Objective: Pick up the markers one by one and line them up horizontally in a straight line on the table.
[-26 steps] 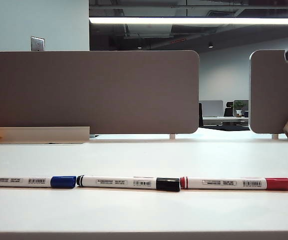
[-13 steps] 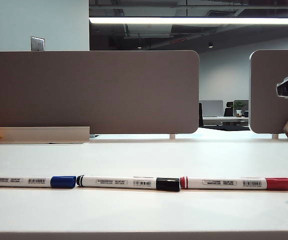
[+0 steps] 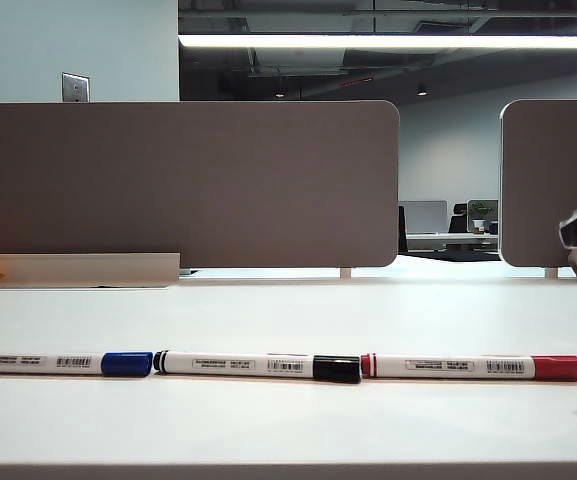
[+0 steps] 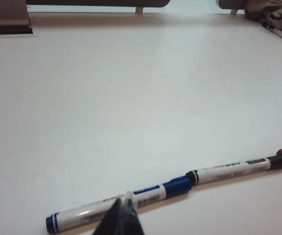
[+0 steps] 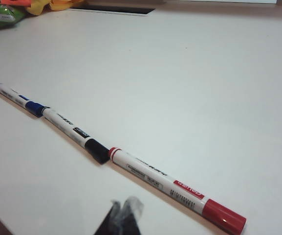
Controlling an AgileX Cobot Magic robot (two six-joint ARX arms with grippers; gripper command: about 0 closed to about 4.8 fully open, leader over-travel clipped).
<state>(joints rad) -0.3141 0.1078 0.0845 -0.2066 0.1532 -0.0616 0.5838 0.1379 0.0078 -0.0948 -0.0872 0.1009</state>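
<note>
Markers lie end-to-end (caps blue, black, red).

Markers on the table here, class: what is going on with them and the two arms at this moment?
Three markers lie end to end in one straight row on the table: the blue-capped marker, the black-capped marker and the red-capped marker. Nothing is being handled. The left claw is shut and empty just above the blue-capped marker's barrel. The right claw is shut and empty near the red-capped marker. The lining up looks done.
</note>
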